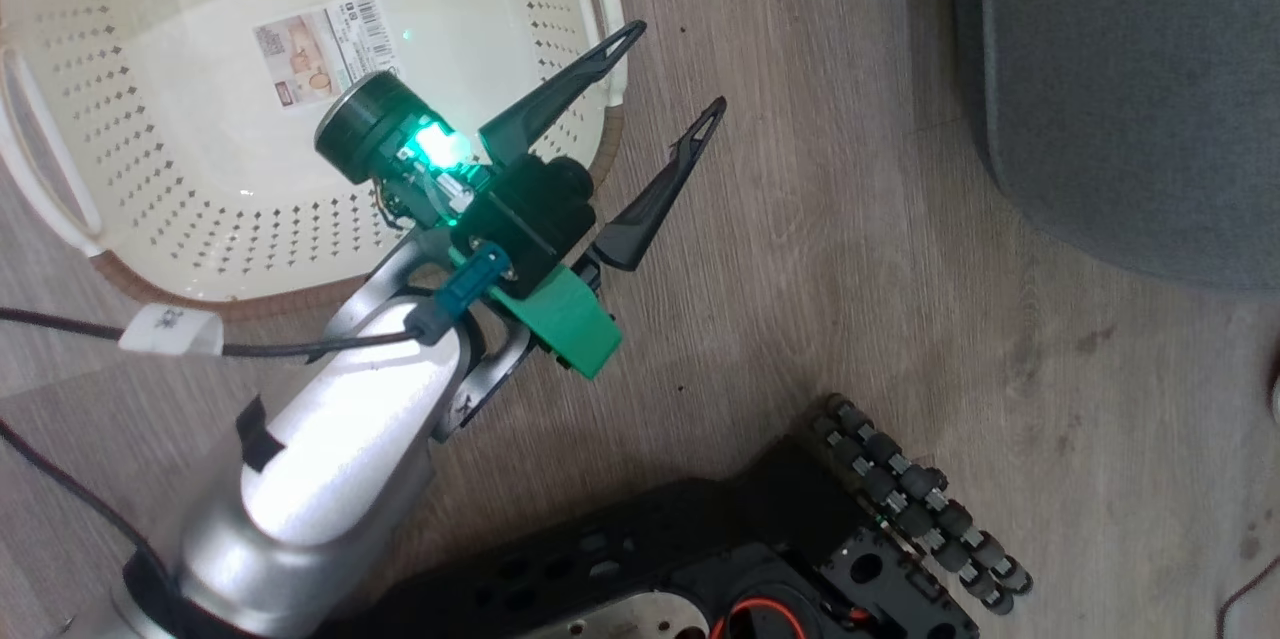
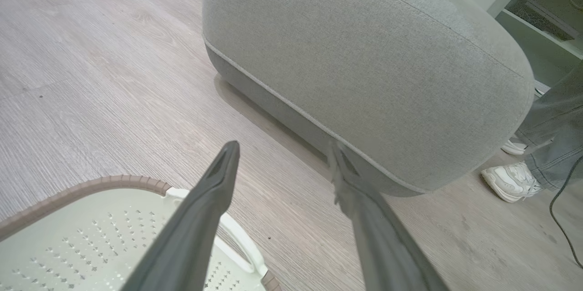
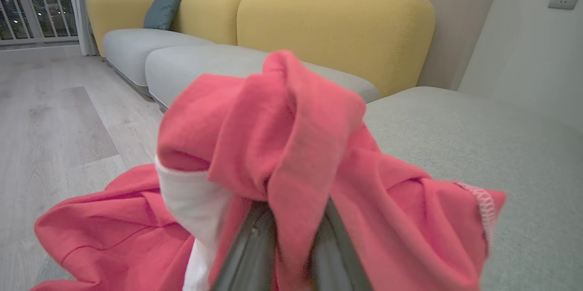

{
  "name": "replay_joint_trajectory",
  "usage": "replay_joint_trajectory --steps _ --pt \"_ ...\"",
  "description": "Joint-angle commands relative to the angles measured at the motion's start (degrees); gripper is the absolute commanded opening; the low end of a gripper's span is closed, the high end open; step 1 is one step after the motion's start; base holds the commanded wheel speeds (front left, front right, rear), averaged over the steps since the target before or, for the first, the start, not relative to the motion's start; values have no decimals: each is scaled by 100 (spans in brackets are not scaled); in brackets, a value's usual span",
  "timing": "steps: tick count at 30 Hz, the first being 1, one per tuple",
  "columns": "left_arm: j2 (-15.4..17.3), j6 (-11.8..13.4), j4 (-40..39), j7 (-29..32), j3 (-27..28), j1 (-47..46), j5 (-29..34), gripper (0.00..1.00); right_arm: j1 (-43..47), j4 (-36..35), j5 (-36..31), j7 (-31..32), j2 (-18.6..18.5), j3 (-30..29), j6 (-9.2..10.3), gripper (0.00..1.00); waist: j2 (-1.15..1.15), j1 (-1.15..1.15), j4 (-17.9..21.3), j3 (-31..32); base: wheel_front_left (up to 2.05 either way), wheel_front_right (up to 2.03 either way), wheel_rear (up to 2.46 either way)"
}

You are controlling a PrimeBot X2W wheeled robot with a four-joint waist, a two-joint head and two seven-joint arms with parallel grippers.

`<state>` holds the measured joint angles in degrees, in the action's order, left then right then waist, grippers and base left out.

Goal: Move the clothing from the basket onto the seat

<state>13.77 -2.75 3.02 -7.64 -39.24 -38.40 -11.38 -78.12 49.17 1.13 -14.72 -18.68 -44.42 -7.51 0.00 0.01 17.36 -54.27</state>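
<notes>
The red jersey (image 3: pixel 291 145) is bunched up right in front of your right tool (image 3: pixel 291 241), and its two fingers are closed tight on the cloth. The jersey is up by the grey-green seat (image 3: pixel 478 145). I cannot tell if it rests there yet. The basket (image 1: pixel 60 169) has just its sticker (image 1: pixel 320 44) inside. Your left tool (image 1: pixel 680 66) is open and holds nothing, by the basket's rim. I think you are nearly done: lower the jersey, let go, and check that all of it lies on the seat.

left forearm (image 1: pixel 330 459) runs up from 7 o'clock; left gripper (image 1: pixel 680 69) has its fingers spread wide, pointing to 1 o'clock. right gripper (image 3: pixel 296 209) is pinched onto the clothing (image 3: pixel 291 122).
</notes>
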Motion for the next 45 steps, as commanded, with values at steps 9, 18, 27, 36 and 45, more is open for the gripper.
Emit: replay_joint_trajectory --steps 9,18,27,36,45 --pt "52 173 -13 -214 233 313 -232 100 400 11 -522 -28 -205 531 2 100 0 -1 23 578 0 0 0" --pt "-208 311 810 -642 481 1010 -780 100 2401 -1145 356 -28 165 2748 2 100 0 -1 -209 2374 0 0 0" --pt "-471 487 1377 -732 1117 1996 -1156 100 4722 -2636 960 -28 547 4046 2 100 0 -1 -727 4058 0 0 0" --pt "-558 522 1611 -735 2102 2830 -960 100 6288 -3229 713 -28 1035 4778 2 100 0 -1 -1412 5008 0 0 0" --pt "-601 373 1768 -735 2823 3002 -643 100 6839 -3068 507 -28 1327 4767 2 100 0 -1 -1795 5275 0 0 0"
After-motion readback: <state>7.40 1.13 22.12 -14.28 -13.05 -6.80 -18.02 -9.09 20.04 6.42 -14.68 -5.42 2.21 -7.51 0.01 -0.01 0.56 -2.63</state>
